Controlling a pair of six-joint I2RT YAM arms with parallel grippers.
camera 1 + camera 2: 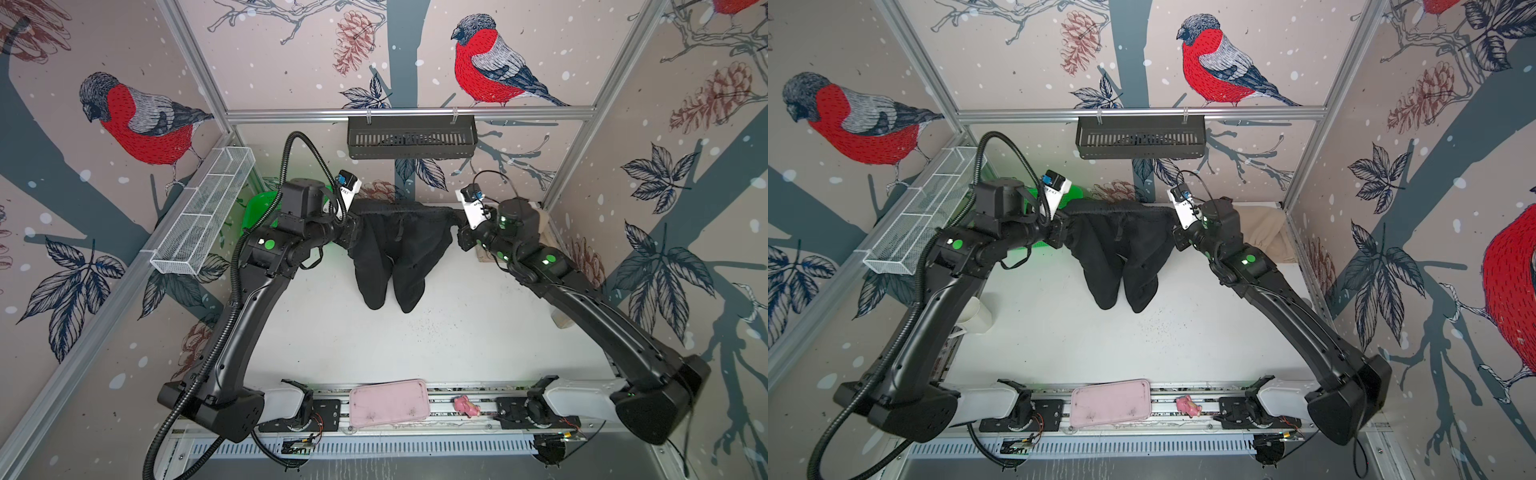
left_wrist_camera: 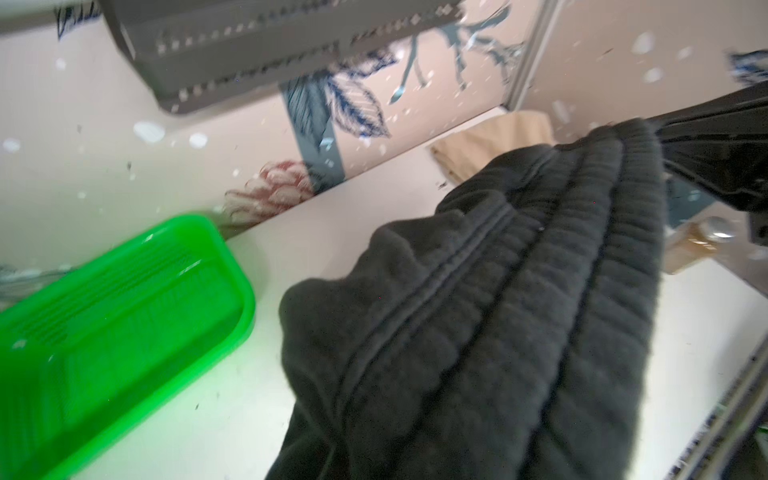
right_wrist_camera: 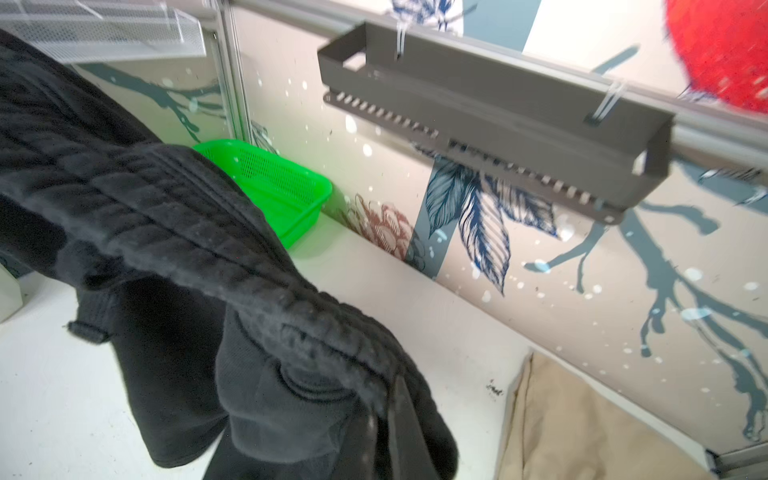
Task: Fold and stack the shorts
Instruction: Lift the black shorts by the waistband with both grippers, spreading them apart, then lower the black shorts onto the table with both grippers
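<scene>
Both end effectors — left end effector (image 1: 351,224), right end effector (image 1: 462,226) — clamp the soft black cloth shorts (image 1: 390,253) by the waistband; I keep it taut and level — lowering legs first onto the white desk (image 1: 415,345).

The white tabletop (image 1: 415,345) carries a green perforated plastic basket (image 2: 116,316) in its far left corner, against the back wall. In the far right corner lie the beige shorts (image 1: 1262,232), folded flat near the walls. The leg ends of the black shorts (image 1: 390,286) appear to touch the surface near the middle. Fine dark specks dot the tabletop just in front of them. A white cup (image 1: 976,316) lies at the left edge.
</scene>
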